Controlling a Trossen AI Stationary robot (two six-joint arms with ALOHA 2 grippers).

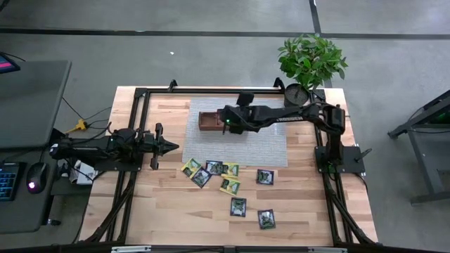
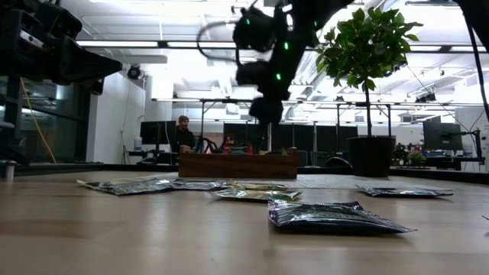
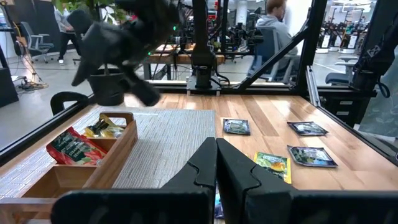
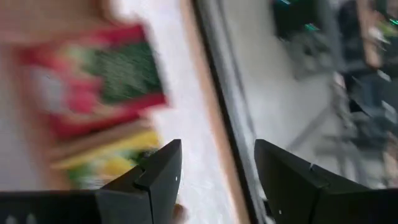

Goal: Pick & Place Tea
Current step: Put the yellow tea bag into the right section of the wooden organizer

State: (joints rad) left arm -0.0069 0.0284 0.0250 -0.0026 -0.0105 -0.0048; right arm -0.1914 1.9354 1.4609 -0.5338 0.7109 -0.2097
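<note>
the table [image 1: 169,211] was pale wood, with a grey mat [image 1: 267,144] lying across its far middle; at the mat's far left corner sat the brown wooden tray [image 1: 205,121], and the right arm reached out over it, the right gripper [image 4: 217,177] hanging just above the tray with its jaws spread apart and nothing between them; below it, in the tray, lay a red packet [image 3: 78,149] and a yellow one [image 3: 104,129], each in its own compartment as the left wrist view showed it; the left gripper [image 3: 216,163] waited raised at the table's left side, pointing toward the mat, its jaws clenched tight on nothing; the rest of the tea lay loose on the bare wood in front of the mat, a cluster of yellow-green and dark packets [image 1: 209,172] near the middle, one dark packet [image 1: 265,177] off to the right, two more [image 1: 238,206] nearer the front edge; these looked featherlight, thin and crinkly, foil-slick by my reckoning, lying almost flat on the wood; a pinch on a raised edge or corner seemed the surest hold, since a flat face would likely slide away under the fingers.
</note>
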